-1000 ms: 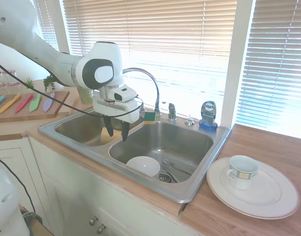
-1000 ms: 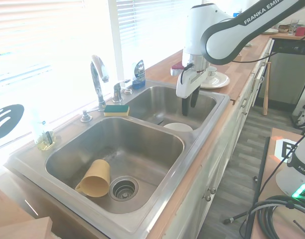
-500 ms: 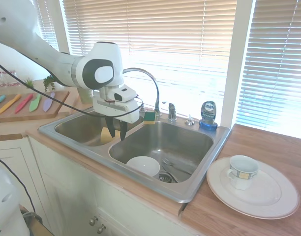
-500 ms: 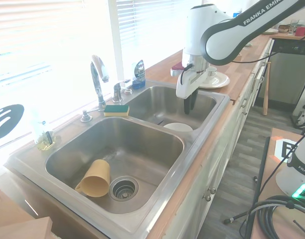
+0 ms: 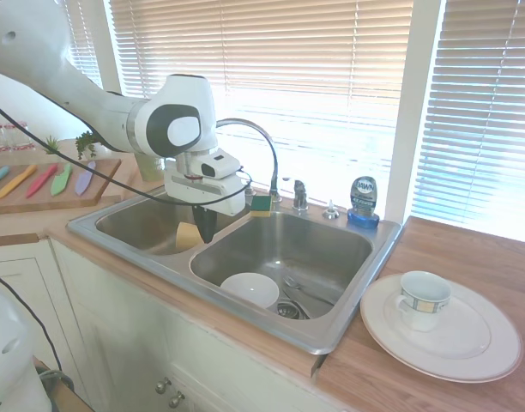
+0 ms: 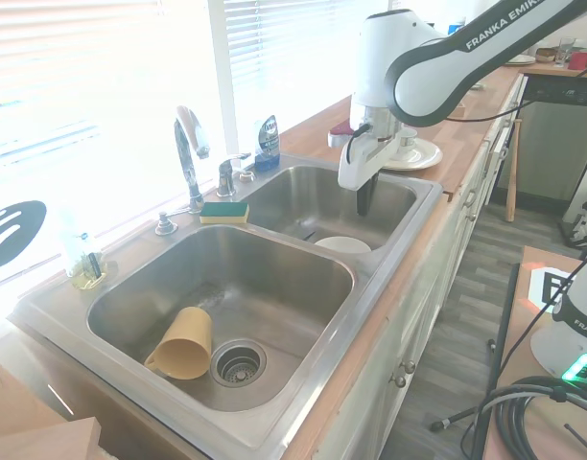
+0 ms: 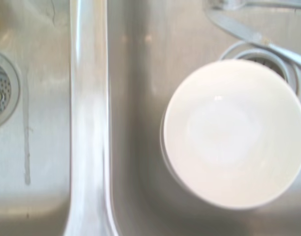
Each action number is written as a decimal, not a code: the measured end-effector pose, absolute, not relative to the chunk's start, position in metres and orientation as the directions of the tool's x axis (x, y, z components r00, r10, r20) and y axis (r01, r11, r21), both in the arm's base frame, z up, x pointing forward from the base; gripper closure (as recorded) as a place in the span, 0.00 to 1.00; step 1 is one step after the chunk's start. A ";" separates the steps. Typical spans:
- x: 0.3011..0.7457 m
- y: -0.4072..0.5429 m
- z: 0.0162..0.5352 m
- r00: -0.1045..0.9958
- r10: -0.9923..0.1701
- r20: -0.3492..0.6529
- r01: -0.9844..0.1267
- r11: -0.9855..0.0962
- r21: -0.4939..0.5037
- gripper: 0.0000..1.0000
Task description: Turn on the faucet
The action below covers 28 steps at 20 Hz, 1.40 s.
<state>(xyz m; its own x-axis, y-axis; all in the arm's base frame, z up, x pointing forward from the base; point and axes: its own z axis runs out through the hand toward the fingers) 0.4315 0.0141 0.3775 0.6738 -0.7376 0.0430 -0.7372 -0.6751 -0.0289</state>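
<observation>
two exterior views face the sink [image 5: 348, 302] from opposite ends; wrist view looks straight down, close.

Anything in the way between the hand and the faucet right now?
No: second exterior view shows only open air above the basin between hand and faucet; sponge sits by its base.

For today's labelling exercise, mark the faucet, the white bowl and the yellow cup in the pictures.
faucet [image 6: 185, 158]: second exterior view, on the upright chrome spout.
white bowl [image 7: 234, 132]: wrist view, on the middle of its rounded surface.
yellow cup [image 6: 183, 341]: second exterior view, on its side wall.
</observation>
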 end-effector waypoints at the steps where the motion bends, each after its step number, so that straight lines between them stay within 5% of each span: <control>1: 0.438 0.014 0.379 0.677 -0.734 0.049 -0.734 -0.679 -0.028 1.00; 16: 0.633 0.003 0.391 0.676 -0.732 0.086 -0.732 -0.680 -0.036 1.00; 28: 0.693 -0.015 0.368 0.656 -0.752 0.067 -0.752 -0.659 -0.035 1.00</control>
<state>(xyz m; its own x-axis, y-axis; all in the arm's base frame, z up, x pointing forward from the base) 0.6933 -0.0149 0.3675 0.6557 -0.7521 0.0672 -0.7517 -0.6585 -0.0353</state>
